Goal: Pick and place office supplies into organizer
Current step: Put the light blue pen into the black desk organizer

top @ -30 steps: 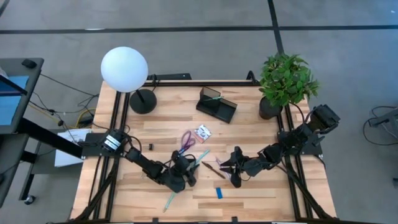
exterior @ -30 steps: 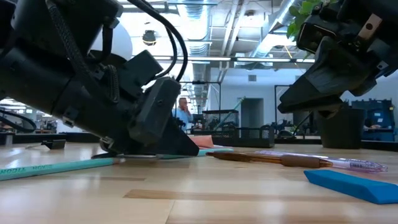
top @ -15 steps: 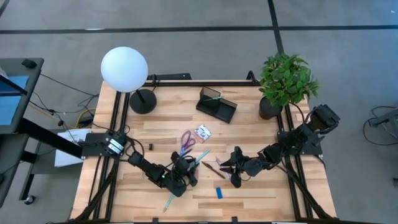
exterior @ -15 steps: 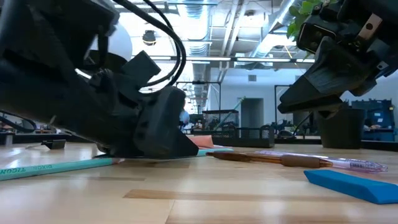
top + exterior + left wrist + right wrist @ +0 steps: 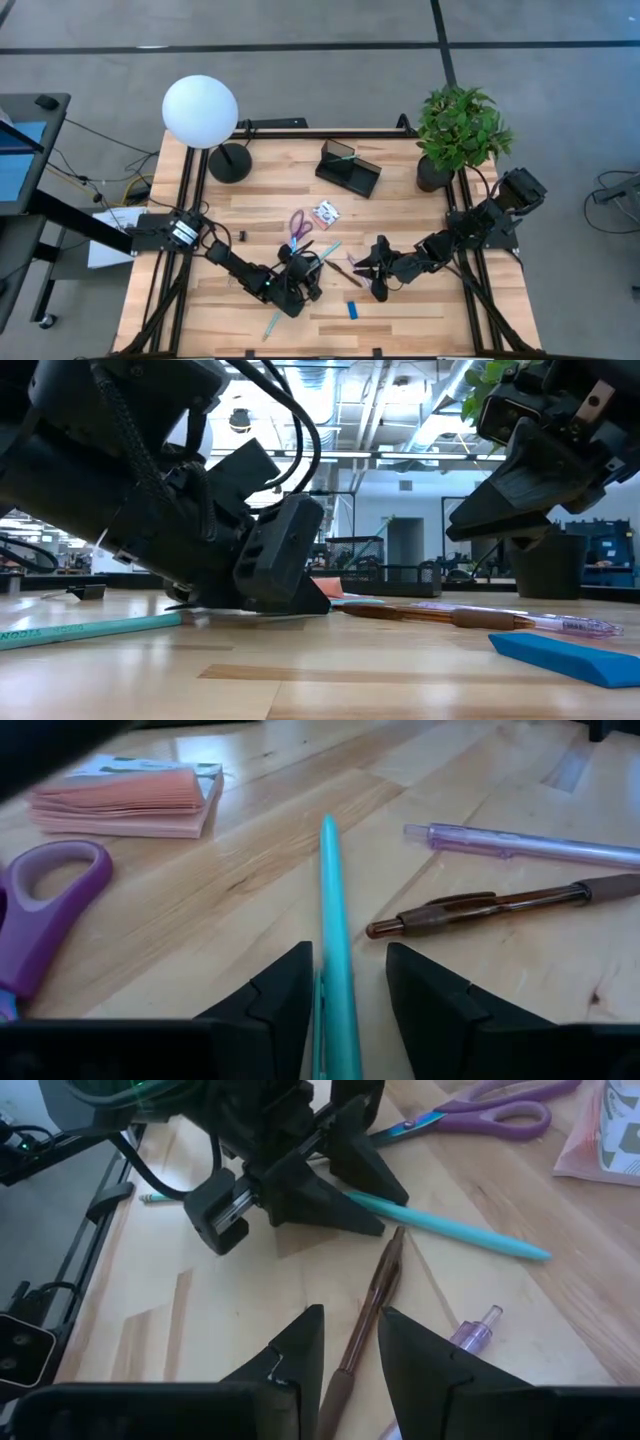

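The left gripper [image 5: 345,990] lies low on the table, fingers [image 5: 275,995] part open astride the teal pen [image 5: 333,910]. The right gripper [image 5: 345,1342] hovers with fingers apart straddling the brown pen [image 5: 370,1315], not visibly gripping. The organizer [image 5: 349,167] (black, well back) holds, I think, one thin greenish item.

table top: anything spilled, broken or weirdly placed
Nothing spilled or damaged. Pens, scissors and a packet lie scattered loose on the table, outside the organizer. The left gripper straddles the teal pen.
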Robot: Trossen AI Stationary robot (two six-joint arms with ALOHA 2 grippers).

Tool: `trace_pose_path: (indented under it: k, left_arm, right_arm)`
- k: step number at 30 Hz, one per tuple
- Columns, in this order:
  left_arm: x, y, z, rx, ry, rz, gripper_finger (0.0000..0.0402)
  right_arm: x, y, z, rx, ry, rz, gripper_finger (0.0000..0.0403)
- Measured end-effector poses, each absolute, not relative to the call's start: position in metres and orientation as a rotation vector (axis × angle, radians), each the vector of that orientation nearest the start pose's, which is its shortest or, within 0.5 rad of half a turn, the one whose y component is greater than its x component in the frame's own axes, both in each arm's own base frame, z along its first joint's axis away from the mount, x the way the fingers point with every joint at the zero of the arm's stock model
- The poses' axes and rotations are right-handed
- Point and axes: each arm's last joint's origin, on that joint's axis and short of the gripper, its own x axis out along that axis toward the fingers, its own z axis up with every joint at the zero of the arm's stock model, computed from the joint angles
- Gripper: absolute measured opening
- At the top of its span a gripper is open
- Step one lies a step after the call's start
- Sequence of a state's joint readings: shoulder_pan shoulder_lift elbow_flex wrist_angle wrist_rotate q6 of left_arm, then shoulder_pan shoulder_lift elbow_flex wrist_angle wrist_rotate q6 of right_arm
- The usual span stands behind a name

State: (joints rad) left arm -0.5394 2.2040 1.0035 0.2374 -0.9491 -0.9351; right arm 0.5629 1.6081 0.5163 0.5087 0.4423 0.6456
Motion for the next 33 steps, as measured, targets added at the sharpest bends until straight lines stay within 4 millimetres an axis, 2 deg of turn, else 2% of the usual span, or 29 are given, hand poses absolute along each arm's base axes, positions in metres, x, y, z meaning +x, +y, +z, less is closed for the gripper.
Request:
trace_pose_path:
  k: [9, 13, 18, 23, 28, 33]
  left_arm:
    - [0.328, -0.170, 0.038, -0.245, 0.439, 0.662, 0.0123]
    - [0.327, -0.169, 0.037, -0.244, 0.437, 0.669, 0.0094]
    - [0.326, -0.169, 0.037, -0.253, 0.428, 0.686, 0.0031]
    - [0.327, -0.169, 0.040, -0.264, 0.416, 0.680, 0.0029]
    - [0.331, -0.166, 0.062, -0.255, 0.449, 0.625, 0.0029]
    - [0.337, -0.148, 0.102, -0.272, 0.549, 0.534, 0.0028]
  right_arm:
    - [0.239, 0.136, 0.126, 0.349, 0.523, -0.052, 0.0093]
    - [0.239, 0.136, 0.126, 0.349, 0.523, -0.052, 0.0093]
    - [0.239, 0.136, 0.126, 0.349, 0.523, -0.053, 0.0093]
    - [0.239, 0.136, 0.126, 0.350, 0.522, -0.054, 0.0093]
    - [0.239, 0.135, 0.126, 0.349, 0.521, -0.056, 0.0093]
    - [0.239, 0.135, 0.126, 0.348, 0.519, -0.060, 0.0093]
